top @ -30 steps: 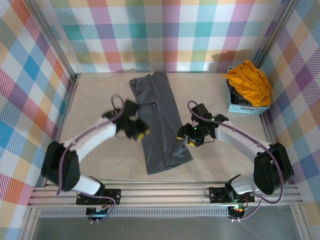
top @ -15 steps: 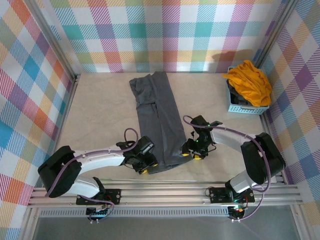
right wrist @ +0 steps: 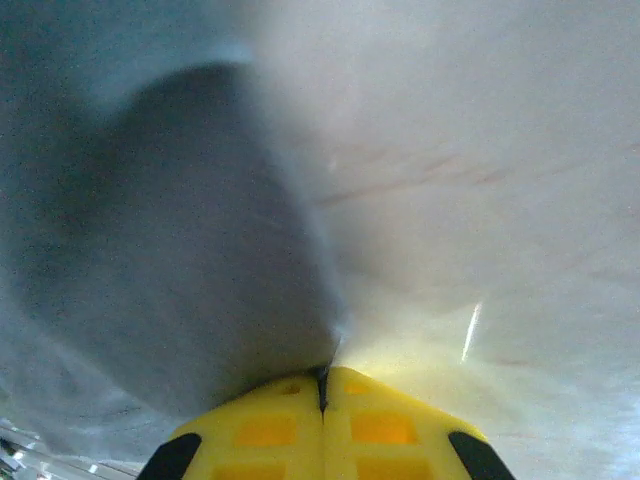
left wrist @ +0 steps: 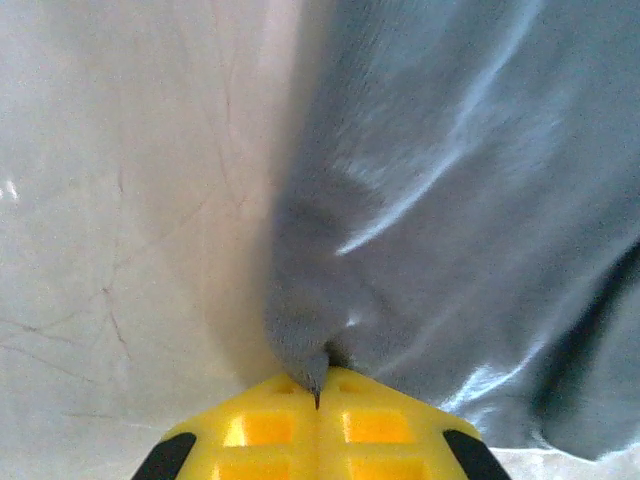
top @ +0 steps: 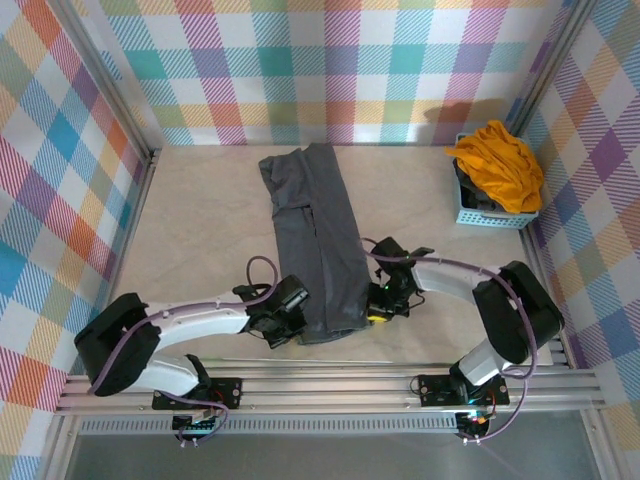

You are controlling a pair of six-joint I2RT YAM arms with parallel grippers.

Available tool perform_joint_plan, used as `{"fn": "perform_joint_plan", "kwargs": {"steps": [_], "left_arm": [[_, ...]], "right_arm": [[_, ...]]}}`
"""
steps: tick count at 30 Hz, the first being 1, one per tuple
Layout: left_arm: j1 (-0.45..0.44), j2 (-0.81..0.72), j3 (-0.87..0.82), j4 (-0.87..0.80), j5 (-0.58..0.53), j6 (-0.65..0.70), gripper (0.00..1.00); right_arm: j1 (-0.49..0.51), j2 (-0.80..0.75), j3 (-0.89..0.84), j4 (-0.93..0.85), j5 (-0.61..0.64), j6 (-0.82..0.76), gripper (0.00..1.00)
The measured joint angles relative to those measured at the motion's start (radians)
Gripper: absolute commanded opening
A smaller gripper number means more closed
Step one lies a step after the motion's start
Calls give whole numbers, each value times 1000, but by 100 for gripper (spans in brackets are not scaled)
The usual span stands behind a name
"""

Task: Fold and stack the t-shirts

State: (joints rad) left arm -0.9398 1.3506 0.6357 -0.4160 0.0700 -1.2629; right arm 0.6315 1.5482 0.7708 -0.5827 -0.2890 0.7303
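Grey t-shirt point(top: 318, 235) lies as a long, narrow folded strip on the table point(top: 200, 225), centre of the scene, running from the far wall toward the near edge. It is tilted slightly, its near end further right.

Left gripper point(top: 288, 318) sits low at the near-left corner of the strip. In the left wrist view its yellow fingers point(left wrist: 270, 425) are pressed together, with a small peak of grey cloth pinched between the tips.

Right gripper point(top: 382, 306) is at the near-right edge of the strip. In the right wrist view its fingers point(right wrist: 385, 425) are closed tight on the cloth edge.

Mustard t-shirt point(top: 497, 165) is bunched in a heap on the light-blue basket point(top: 468, 212) at the far right, well apart from both arms.
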Motion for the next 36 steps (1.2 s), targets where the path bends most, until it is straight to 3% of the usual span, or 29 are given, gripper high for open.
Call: {"fn": "perform_joint_plan", "kwargs": {"steps": [8,14,21,28,32,36], "left_arm": [[58,-499,-195,-120,-117,-27,0],[86,-735,-348,-178,-101,-75,0],[86,-730,-308,-185,-94,-82,0],[95,-665,-117,-183,-148,-52,0],[156,-626,-66,-153,-168,-30,0],[285,-530,-14,-100,-145,16,0]], "right_arm": [[285,-76,-29,60,-7,267,0],[319,-118,-34,90,13,423,0],[319,-153,-45,119,20,547,0],[239,-265,-34,88,43,612,0],[151,-234,81,42,43,592,0],[60,-154,244,26,32,544,0]]}}
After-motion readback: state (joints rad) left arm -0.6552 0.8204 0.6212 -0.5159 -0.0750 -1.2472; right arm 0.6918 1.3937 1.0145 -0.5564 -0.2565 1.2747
